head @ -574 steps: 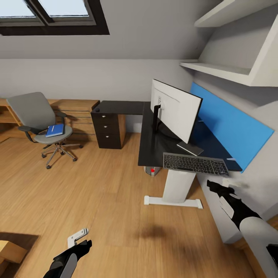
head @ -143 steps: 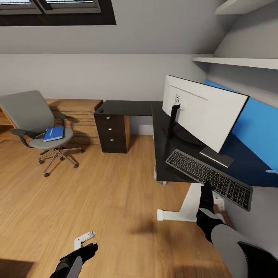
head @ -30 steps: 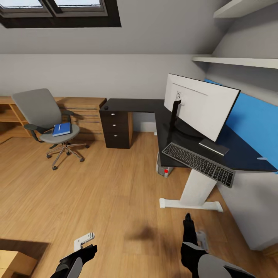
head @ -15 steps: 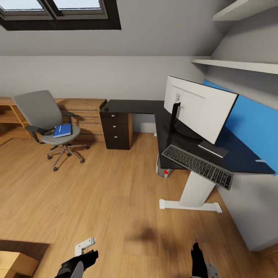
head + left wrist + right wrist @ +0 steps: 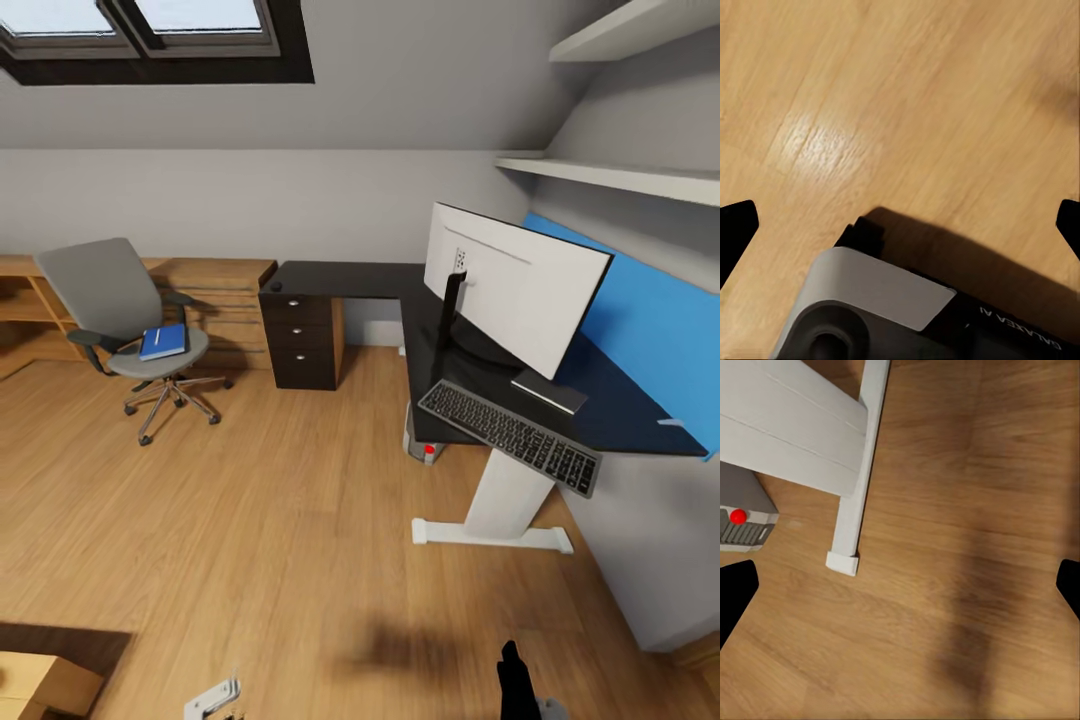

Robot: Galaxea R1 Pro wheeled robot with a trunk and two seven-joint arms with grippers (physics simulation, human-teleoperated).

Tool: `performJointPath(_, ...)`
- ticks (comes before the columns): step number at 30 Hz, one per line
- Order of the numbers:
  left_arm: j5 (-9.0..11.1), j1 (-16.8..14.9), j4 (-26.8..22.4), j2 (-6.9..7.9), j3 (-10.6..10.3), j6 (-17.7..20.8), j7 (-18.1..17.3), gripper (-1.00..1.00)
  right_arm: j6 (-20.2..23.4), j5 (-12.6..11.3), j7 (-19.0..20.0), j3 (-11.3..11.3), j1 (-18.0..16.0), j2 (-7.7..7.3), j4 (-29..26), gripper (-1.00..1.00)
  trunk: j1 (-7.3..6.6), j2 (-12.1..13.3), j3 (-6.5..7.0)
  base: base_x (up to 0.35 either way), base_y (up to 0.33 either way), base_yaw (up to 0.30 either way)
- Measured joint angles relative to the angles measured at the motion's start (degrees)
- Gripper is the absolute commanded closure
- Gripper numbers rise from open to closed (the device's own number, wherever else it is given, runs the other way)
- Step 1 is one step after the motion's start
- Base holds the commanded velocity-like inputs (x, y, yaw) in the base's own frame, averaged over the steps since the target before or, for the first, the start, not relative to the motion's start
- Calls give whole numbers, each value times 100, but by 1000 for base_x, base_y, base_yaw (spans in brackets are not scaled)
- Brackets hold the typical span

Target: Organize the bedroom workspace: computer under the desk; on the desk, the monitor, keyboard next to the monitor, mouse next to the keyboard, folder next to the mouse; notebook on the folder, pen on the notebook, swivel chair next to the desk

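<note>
Head view: an attic bedroom with sloped grey walls, a dark-framed skylight (image 5: 150,35) and a light wood floor (image 5: 250,540) is shown. The glossy black L-shaped tabletop (image 5: 350,278) is carried on a dark three-drawer unit with round silver knobs (image 5: 300,340) and a white leg (image 5: 500,500). The wide monitor with a white back and black stand (image 5: 515,285) is seen upright on the tabletop. The slim dark-keyed keyboard (image 5: 510,435) lies just in front of the monitor, at the near edge, with one end overhanging. A small black rounded mouse (image 5: 275,286) rests on the far corner above the drawers. A grey computer case with a red button (image 5: 425,445) stands on the floor under the tabletop. The grey padded swivel chair on a chrome castor base (image 5: 135,320) is placed well apart from the tabletop, before a light wooden dresser (image 5: 215,290); the flat bright blue folder (image 5: 163,341) lies on its seat.

Wrist views: the fingers (image 5: 736,229) of the left gripper (image 5: 900,225) are spread wide over bare floor; the fingers (image 5: 735,585) of the right gripper (image 5: 900,585) are likewise spread, holding nothing, above the white foot.
</note>
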Motion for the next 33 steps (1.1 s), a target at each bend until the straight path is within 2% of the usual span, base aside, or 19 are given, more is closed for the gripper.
performJointPath(9, -69, 0, 222, -22, -98, -120, -5, -100, -78, 8, 3, -2, 29, -13, -3, -100, -23, 42, 19, 0, 0, 0)
performJointPath(13, -70, 0, 416, -28, -141, -407, -7, -100, -390, 8, -7, -3, 73, -120, -1, -100, -23, 42, 19, 0, 0, 0)
performJointPath(18, -71, 0, 651, -32, -355, -865, -17, -100, -483, 8, -10, -2, 76, -264, -3, -100, -21, 42, 19, -78, -83, 0)
performJointPath(24, -75, -1, 722, -34, -520, -1010, -18, -100, -484, 62, -9, 16, 77, -421, -7, -100, -20, 42, 19, -199, -223, 0)
performJointPath(28, -75, -1, 731, -34, -552, -1032, -18, -100, -474, 403, -15, 151, 83, -491, -6, -100, -20, 42, 19, -206, -252, 0)
performJointPath(29, -74, -1, 733, -34, -557, -1036, -18, -100, -470, 589, -52, 218, 84, -504, -6, -100, -21, 42, 19, -181, -245, 0)
performJointPath(32, -74, -1, 734, -34, -562, -1040, -18, -100, -462, 877, -197, 288, 85, -515, -5, -100, -21, 42, 19, -161, -225, 0)
performJointPath(33, -74, 0, 735, -34, -563, -1044, -17, -100, -451, 1074, -324, 327, 85, -520, -5, -100, -21, 42, 19, -138, -192, 0)
